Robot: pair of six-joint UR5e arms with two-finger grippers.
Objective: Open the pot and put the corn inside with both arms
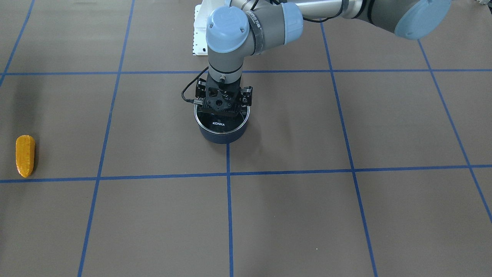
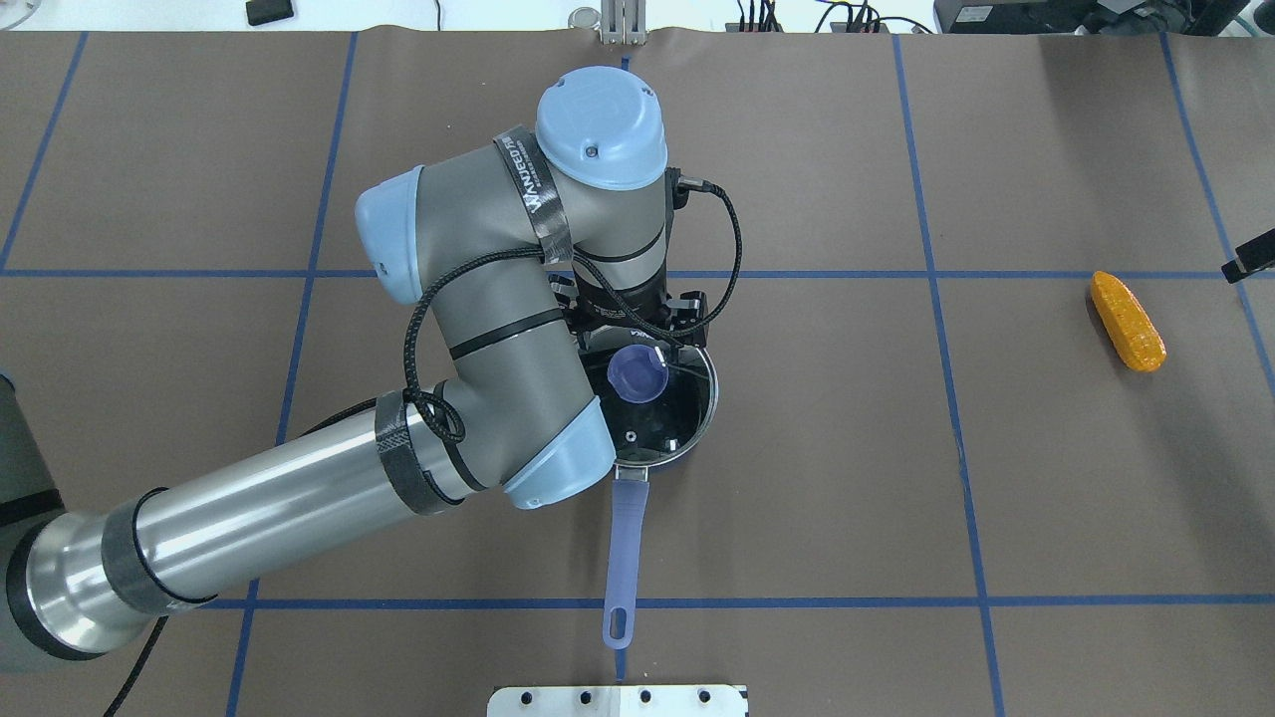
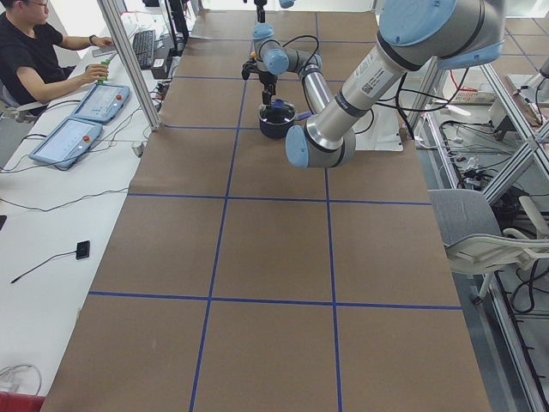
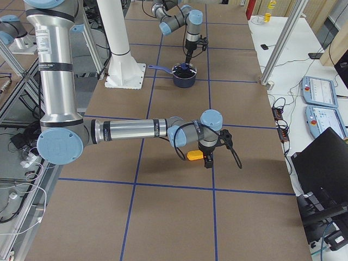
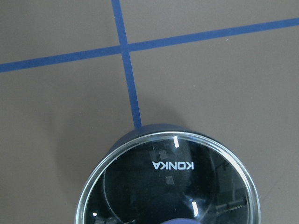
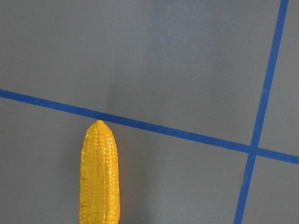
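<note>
Two pincers, both wide open: left pincer (image 1: pixel 222 110) above lidded dark navy saucepan (image 1: pixel 223 135), right pincer (image 4: pixel 207 162) beside orange-yellow corn cob (image 1: pixel 25 155).

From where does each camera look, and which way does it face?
Front-facing: across table, facing robot, down; left arm over small dark navy saucepan.
Overhead: behind robot, looking forward-down; left arm at view's left.
Exterior left: table's end, looking along it; left arm near.
Exterior right: opposite end; right arm near, by orange-yellow corn cob.
Left wrist: down onto round clear glass lid; no robot part.
Right wrist: down onto corn cob; no robot part.
Shared: front-facing and overhead show saucepan and corn cob, mirrored.
</note>
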